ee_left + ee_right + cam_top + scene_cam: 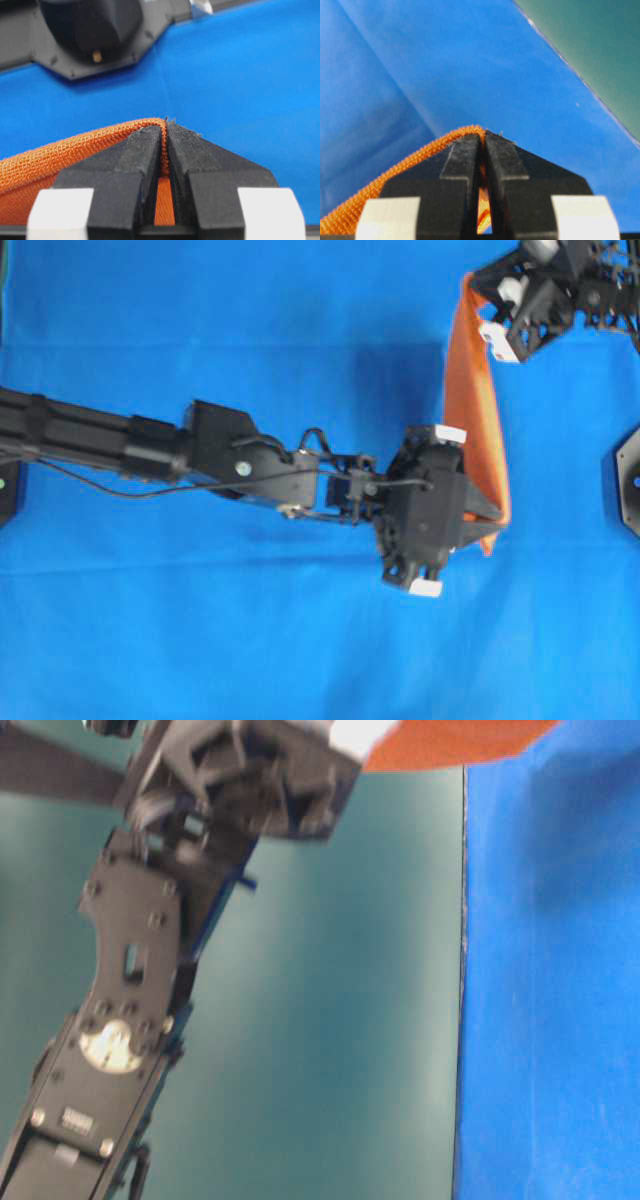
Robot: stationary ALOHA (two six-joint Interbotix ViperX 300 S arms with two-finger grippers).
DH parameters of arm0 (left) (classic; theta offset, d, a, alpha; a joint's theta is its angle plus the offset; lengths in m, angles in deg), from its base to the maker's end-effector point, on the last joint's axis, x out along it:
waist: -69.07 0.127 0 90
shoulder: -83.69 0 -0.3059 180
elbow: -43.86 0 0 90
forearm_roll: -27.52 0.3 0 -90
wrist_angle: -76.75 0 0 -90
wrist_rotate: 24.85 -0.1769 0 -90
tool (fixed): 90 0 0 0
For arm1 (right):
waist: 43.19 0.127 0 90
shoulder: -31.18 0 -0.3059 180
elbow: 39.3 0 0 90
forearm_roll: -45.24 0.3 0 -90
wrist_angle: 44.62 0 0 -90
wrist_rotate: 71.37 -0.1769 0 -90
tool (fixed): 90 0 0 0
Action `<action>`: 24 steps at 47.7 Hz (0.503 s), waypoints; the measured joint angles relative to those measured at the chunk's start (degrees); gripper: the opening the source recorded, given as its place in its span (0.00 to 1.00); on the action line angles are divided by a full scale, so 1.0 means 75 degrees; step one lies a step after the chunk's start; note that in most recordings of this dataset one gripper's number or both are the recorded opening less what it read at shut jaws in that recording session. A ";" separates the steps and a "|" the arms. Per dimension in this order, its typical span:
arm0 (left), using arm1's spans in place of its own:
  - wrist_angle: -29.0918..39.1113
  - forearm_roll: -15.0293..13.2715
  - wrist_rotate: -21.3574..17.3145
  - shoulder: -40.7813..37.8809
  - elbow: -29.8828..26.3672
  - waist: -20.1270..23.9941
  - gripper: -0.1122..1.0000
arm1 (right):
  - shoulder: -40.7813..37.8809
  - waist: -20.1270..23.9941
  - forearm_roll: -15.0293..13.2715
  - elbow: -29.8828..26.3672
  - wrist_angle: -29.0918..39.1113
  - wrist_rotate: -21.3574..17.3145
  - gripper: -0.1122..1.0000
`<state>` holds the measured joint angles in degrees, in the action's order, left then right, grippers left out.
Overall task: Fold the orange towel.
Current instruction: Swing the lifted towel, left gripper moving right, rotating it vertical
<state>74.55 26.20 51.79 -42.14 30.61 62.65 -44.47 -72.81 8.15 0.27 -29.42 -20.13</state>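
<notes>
Two grippers w/ orange towel (470, 410) over blue table cover (200, 640), teal wall (330, 1020) behind

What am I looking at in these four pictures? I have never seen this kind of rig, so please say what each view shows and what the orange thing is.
This is a robot with two arms, each ending in a two-fingered gripper. The overhead view looks down on a blue cloth-covered table. The left gripper reaches in from the left; the right gripper sits at the top right. Between them hangs the orange towel, lifted off the table and stretched edge-on as a narrow band. Each gripper is shut on one end of it.

The two wrist views come from cameras on the arms, looking along the fingers: the left gripper and the right gripper both pinch the towel's hem. The table-level view is blurred; it shows an arm close up and a bit of the towel at the top.
</notes>
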 measured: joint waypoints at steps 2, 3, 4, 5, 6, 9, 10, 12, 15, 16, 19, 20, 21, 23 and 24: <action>-0.0059 0.0000 0.0000 -0.0164 -0.0211 0.0000 0.12 | 0.0070 0.0000 0.0000 0.0047 0.0082 0.0000 0.12; -0.0082 -0.0012 0.0000 -0.0223 -0.0305 0.0012 0.12 | 0.0082 -0.0012 0.0000 0.0059 0.0117 0.0000 0.12; -0.0082 -0.0012 0.0000 -0.0293 -0.0375 0.0012 0.12 | 0.0094 -0.0012 0.0000 0.0070 0.0141 0.0000 0.12; -0.0094 -0.0012 0.0000 -0.0340 -0.0445 0.0012 0.12 | 0.0105 -0.0012 0.0000 0.0070 0.0164 0.0000 0.12; -0.0094 -0.0023 0.0000 -0.0387 -0.0504 0.0012 0.12 | 0.0105 -0.0012 0.0000 0.0070 0.0176 0.0000 0.12; -0.0105 -0.0023 0.0000 -0.0492 -0.0609 0.0012 0.12 | 0.0070 -0.0012 0.0000 0.0070 0.0152 0.0000 0.12; -0.0105 -0.0023 0.0000 -0.0504 -0.0609 0.0012 0.12 | 0.0047 0.0000 0.0000 0.0070 0.0129 0.0000 0.12; -0.0105 -0.0023 0.0023 -0.0516 -0.0621 0.0023 0.12 | -0.0023 -0.0012 0.0000 0.0070 0.0047 0.0000 0.12; -0.0129 -0.0023 0.0141 -0.0504 -0.0527 0.0023 0.12 | -0.0234 -0.0012 0.0000 0.0070 -0.0152 0.0000 0.12; -0.0141 -0.0023 0.0223 -0.0492 -0.0469 0.0023 0.12 | -0.0316 -0.0012 0.0000 0.0070 -0.0234 0.0000 0.12; -0.0223 -0.0023 0.0504 -0.0492 -0.0211 0.0023 0.12 | -0.0703 -0.0012 0.0000 0.0000 -0.0562 0.0000 0.12; -0.0281 -0.0035 0.0562 -0.0492 -0.0070 0.0012 0.12 | -0.0844 -0.0012 0.0000 -0.0023 -0.0656 0.0000 0.12; -0.0328 -0.0035 0.0598 -0.0492 0.0047 0.0012 0.12 | -0.0984 -0.0023 0.0000 -0.0082 -0.0762 0.0000 0.12; -0.0469 -0.0059 0.0668 -0.0457 0.0305 0.0023 0.12 | -0.1266 -0.0023 0.0012 -0.0188 -0.0938 0.0000 0.12; -0.0574 -0.0059 0.0727 -0.0410 0.0457 0.0023 0.12 | -0.1418 -0.0012 0.0000 -0.0258 -0.0996 0.0000 0.12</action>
<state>70.24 25.76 57.24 -45.22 34.04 62.83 -55.11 -72.90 8.15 -1.66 -36.89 -20.13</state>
